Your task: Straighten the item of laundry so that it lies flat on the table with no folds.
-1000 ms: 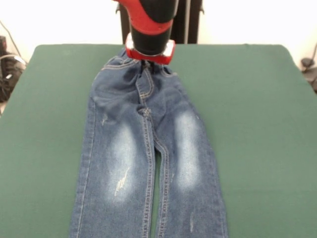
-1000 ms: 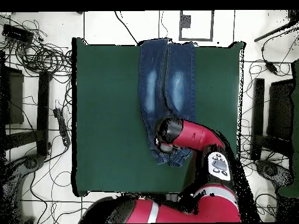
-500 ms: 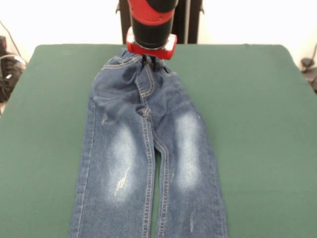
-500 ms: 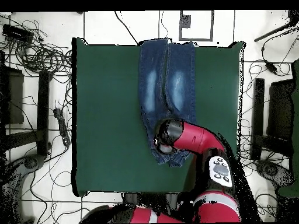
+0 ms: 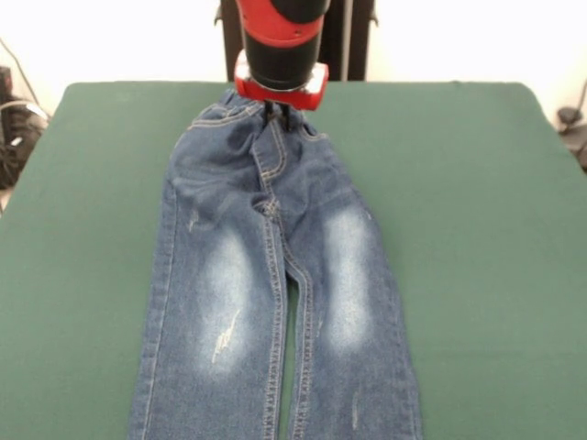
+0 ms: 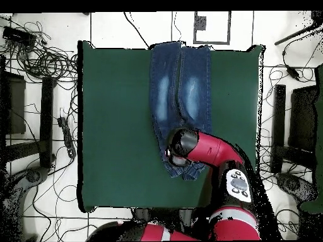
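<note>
Since a second ago we see the arm (image 5: 280, 37) raised a little off the waistband; over the last half second nothing has shifted, and the jeans (image 5: 271, 284) lie as they did.

We see the tool (image 5: 278, 112) hanging just above the middle of the waistband, at the far end of the worktop (image 5: 477, 238) in the front view. Its dark tips show below the red collar, close to the denim, but we cannot tell whether it is open or closed, nor whether the tips touch the cloth.

We find the jeans spread lengthwise on the worktop, waistband toward the robot, both legs running side by side toward the camera and passing the bottom edge of the front view. The two pale thigh patches face up. The waistband is slightly bunched and rumpled under the tool, and the seat area shows soft creases; the legs look mostly flat.

From overhead the jeans (image 6: 180, 82) lie right of the worktop's (image 6: 113, 126) middle, leg ends at its top edge, and the arm (image 6: 202, 148) covers the waistband end, with the tool partly in view there.

We see no containers on the worktop
</note>
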Robot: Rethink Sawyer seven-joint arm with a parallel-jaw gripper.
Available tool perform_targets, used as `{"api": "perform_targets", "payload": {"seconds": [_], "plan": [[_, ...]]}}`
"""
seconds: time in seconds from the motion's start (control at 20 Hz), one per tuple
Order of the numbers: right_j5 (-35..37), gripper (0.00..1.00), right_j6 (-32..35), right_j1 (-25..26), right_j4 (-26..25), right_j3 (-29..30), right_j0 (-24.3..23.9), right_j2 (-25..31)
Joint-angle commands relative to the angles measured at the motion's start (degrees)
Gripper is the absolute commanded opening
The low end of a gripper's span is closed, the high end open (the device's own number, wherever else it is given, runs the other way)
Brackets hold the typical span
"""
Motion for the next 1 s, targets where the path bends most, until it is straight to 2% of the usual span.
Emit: {"api": "perform_targets", "payload": {"seconds": [0.05, 0.4, 0.75, 1.0], "plan": [[-5.5, 0.00, 11.5, 0.8, 4.2, 3.4, -0.4, 5.9], [-5.7, 0.00, 13.1, -0.5, 7.3, 5.5, -0.4, 7.3], [-7.3, 0.00, 14.0, -2.6, 17.0, 11.3, -1.8, 13.2], [-6.9, 0.00, 14.5, -3.4, 21.8, 12.4, -1.4, 14.4]]}}
